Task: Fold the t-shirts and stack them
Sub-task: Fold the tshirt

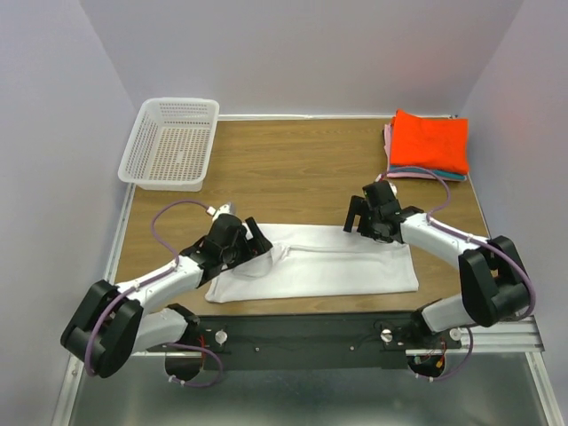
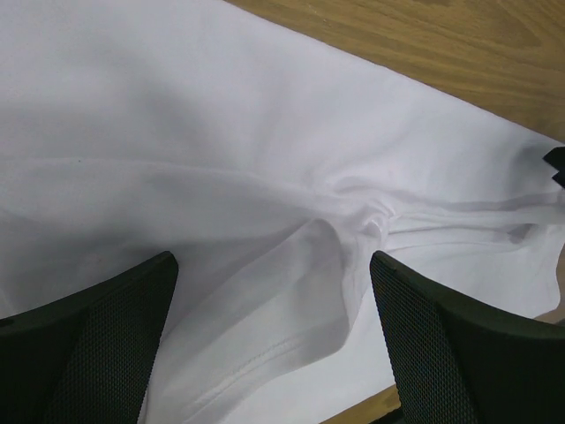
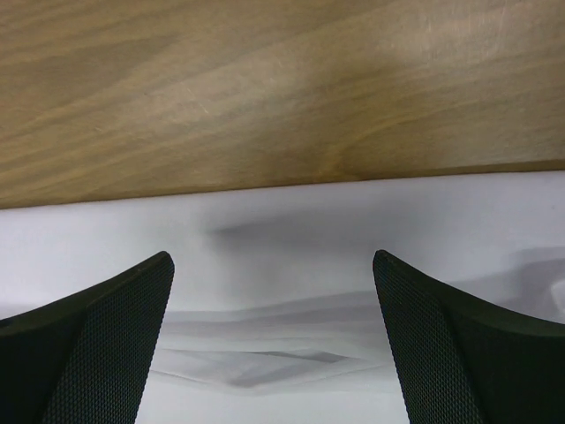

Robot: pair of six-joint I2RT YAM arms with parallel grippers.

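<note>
**White t-shirt lies in a long band, both grippers spread above it**

Top view: a plain white cloth t-shirt (image 1: 342,266) lies flat as a long band along the near edge of the brown wooden table (image 1: 293,169). The left gripper (image 1: 257,241) is over its left end. The right gripper (image 1: 357,217) is at its far edge. A folded orange-red shirt (image 1: 430,140) tops a stack with pink and teal edges at the far right corner. A white plastic mesh basket (image 1: 170,142) sits at the far left.

Left wrist view: the black fingers (image 2: 97,344) stand wide apart over creased white cloth, holding nothing.

Right wrist view: the fingers (image 3: 88,344) are spread wide over the shirt's far edge, with bare wood beyond.
</note>
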